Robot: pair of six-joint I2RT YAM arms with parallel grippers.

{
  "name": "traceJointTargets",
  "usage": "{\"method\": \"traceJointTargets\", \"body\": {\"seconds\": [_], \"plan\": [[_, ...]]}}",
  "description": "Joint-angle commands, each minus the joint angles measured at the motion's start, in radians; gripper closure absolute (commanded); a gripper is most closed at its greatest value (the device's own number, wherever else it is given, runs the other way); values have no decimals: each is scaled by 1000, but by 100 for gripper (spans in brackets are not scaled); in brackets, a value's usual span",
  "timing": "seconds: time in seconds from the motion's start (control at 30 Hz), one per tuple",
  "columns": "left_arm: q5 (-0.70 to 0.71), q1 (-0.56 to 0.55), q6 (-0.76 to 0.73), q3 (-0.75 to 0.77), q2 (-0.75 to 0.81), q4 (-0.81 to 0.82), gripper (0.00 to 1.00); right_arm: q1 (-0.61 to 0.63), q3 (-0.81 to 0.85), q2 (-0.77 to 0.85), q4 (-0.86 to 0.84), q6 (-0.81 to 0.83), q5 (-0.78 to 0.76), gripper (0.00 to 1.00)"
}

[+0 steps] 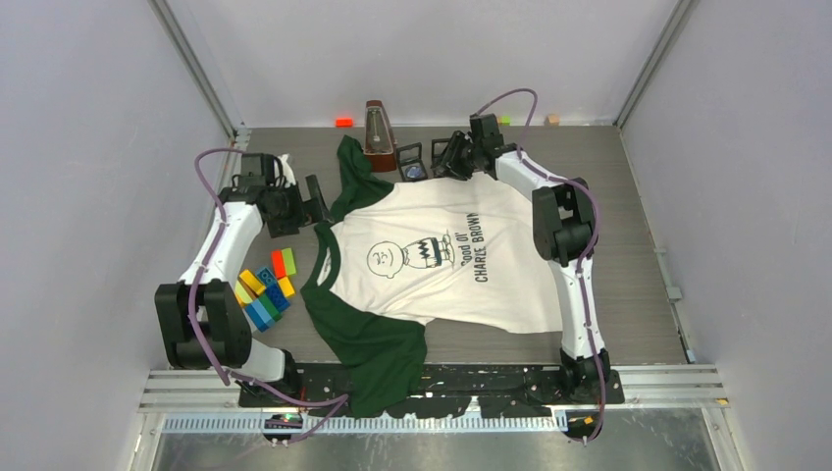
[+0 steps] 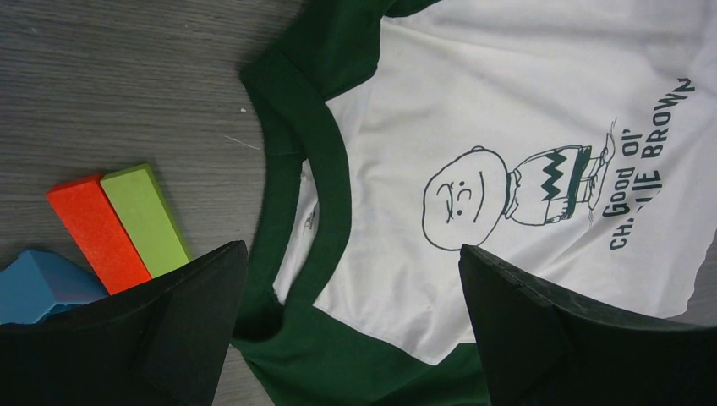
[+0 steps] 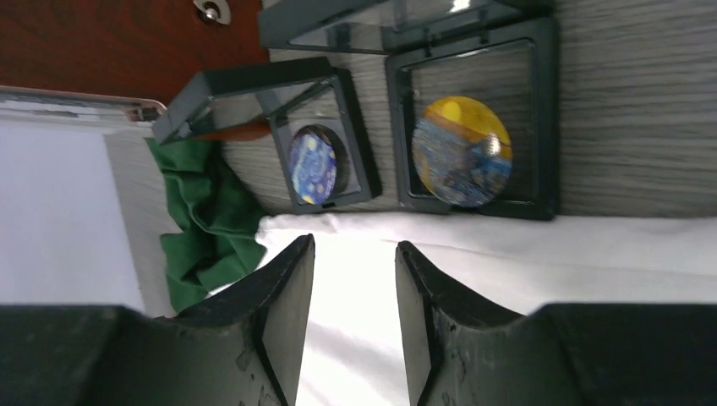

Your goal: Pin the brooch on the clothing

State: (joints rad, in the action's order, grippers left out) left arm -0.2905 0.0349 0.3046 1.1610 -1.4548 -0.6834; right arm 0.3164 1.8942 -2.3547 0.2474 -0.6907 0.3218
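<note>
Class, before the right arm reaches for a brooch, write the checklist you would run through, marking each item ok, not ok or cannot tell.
1. T-shirt spread flat, print up: ok.
2. Display cases open, blue brooch and yellow brooch uncovered: ok.
3. Right fingers apart, nothing between them: ok.
4. Right fingers over a brooch: not ok; they hang above the shirt's white edge, short of both cases.
5. Left fingers wide apart and empty, above the collar: ok.
6. Pin on the brooch backs ready to use: cannot tell, hidden underneath.
</note>
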Motion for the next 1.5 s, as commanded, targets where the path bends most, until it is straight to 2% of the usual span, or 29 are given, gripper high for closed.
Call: {"method": "traceJointTargets", "body": {"seconds": [0.0,0.17,0.5,1.47], "plan": [[11,2,-30,36,0,-16,0,27,51,-24,-183,-174,25,57],[-8,3,-27,31,-5,-13,0,40,75,-75,-242,-272,9,61],[-39,3,-18,24,3,-7,0,73,78,-109,-191,-323,-115,64],[-45,3,-16,19,16,-2,0,93,71,-167,-175,-372,-151,68]]}}
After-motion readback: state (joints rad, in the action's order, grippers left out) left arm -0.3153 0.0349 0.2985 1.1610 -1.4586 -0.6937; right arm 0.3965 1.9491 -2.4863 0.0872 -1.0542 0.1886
